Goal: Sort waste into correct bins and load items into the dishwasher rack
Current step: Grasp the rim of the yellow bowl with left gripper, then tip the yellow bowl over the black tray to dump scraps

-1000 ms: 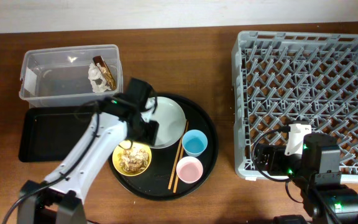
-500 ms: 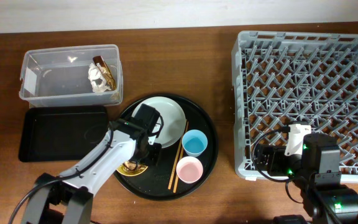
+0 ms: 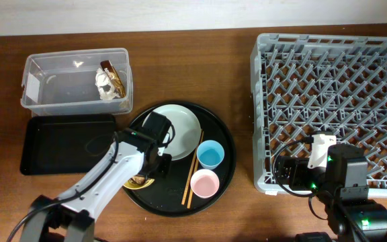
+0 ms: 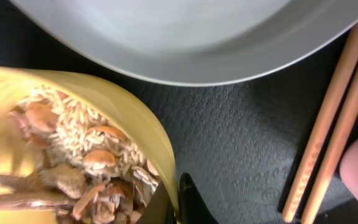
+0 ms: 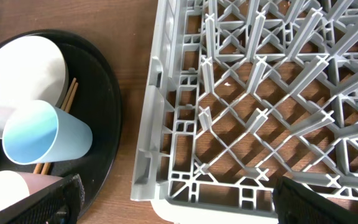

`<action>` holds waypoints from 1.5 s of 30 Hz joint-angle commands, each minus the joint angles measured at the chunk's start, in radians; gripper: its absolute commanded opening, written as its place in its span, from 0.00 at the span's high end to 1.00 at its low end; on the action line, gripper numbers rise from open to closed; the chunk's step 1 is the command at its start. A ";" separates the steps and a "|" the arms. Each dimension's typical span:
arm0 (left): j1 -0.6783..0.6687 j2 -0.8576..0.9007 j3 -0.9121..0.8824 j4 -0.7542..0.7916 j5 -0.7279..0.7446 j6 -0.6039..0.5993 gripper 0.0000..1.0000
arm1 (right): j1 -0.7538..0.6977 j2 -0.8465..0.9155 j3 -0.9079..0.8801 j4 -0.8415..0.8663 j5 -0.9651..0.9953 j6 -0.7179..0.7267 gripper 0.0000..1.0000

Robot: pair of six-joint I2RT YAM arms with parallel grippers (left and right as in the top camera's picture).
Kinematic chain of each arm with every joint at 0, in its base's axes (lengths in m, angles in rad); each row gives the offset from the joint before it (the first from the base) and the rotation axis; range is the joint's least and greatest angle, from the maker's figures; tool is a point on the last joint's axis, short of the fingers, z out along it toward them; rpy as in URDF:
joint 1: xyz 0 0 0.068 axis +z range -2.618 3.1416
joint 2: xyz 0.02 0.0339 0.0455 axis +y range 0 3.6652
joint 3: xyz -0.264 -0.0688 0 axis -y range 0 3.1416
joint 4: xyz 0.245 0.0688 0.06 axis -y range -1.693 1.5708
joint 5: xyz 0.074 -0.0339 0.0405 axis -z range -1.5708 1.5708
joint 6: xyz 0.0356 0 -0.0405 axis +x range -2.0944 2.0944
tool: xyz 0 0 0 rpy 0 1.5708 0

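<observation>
The jaws of the left gripper (image 4: 178, 208) are clamped on the rim of the yellow bowl (image 4: 126, 121), one finger inside and one outside. The jaws of the right gripper (image 5: 185, 196) are spread wide with nothing between them, near the front edge of the dishwasher rack (image 5: 260, 93).

The step in hand is judged to be the clearing of the food scraps (image 4: 67, 155), which lie in the bowl. A lift is called for next, then a carry towards nine or ten o'clock and a tip over a bin. Which bin is meant for food cannot be told.

On the round black tray (image 3: 224, 134), from near to far, are counted:
- one yellow bowl at seven o'clock
- one pink cup (image 3: 204, 183) at five
- two chopsticks (image 3: 193, 168) near the centre
- one blue cup (image 3: 211, 154) at three
- one plate (image 3: 183, 121) at twelve

Beyond the tray are counted one shallow black tray (image 3: 59, 144) at nine o'clock and one clear tub (image 3: 46, 101) at ten. One tissue (image 3: 103, 84) and one wrapper (image 3: 113, 75) are seen in the tub. One rack is seen at three o'clock, with nothing loaded.
</observation>
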 commanded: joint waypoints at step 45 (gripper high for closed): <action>1.201 0.329 0.257 0.031 1.542 0.279 1.00 | -0.002 -0.002 0.015 -0.012 -0.009 -0.003 0.02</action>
